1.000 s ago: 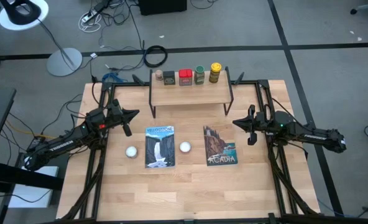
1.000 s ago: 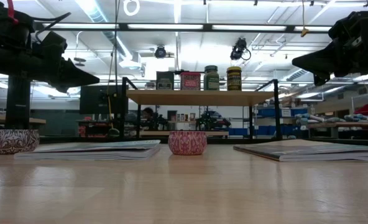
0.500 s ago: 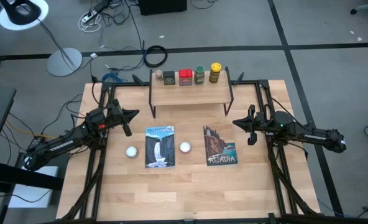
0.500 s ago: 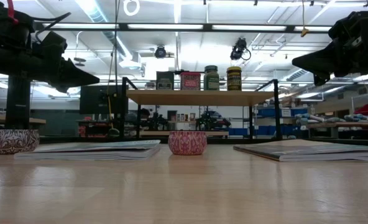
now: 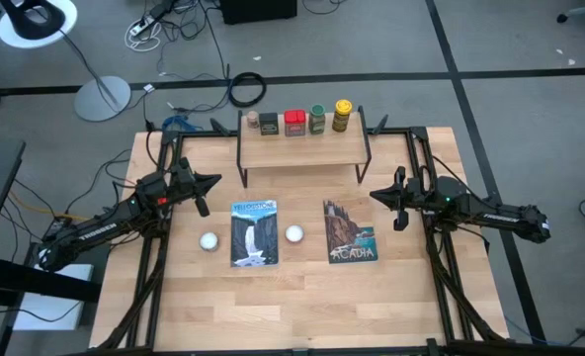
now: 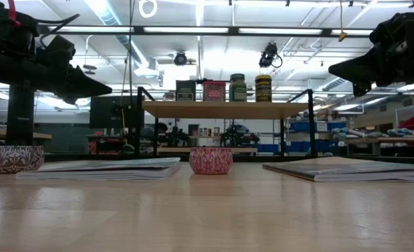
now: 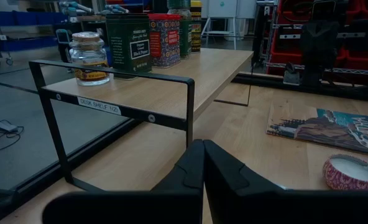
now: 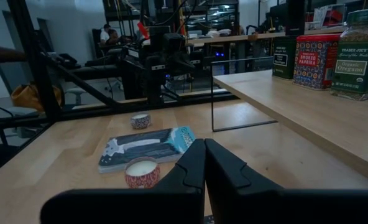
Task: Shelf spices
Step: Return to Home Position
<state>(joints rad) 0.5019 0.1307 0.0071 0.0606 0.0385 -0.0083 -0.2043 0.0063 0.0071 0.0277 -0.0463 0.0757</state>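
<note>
The shelf (image 5: 302, 150), a light wooden board on thin black legs, stands at the table's far edge. Several spices stand on their bases in a row along its far side: a tiny brown jar (image 5: 254, 121), a dark square tin (image 5: 269, 124), a red tin (image 5: 293, 122), a green jar (image 5: 317, 120) and a yellow-capped jar (image 5: 342, 115). My left gripper (image 5: 213, 180) hovers shut over the table's left side, level, pointing at the shelf's left leg (image 7: 189, 112). My right gripper (image 5: 374, 195) hovers shut at the right side, pointing toward the table's middle.
Two flat picture books (image 5: 254, 233) (image 5: 349, 230) lie mid-table. One small round white-topped tin (image 5: 208, 240) sits left of the left book, another (image 5: 293, 233) between the books. Bare tabletop runs along the near edge (image 5: 302, 316) and under the shelf.
</note>
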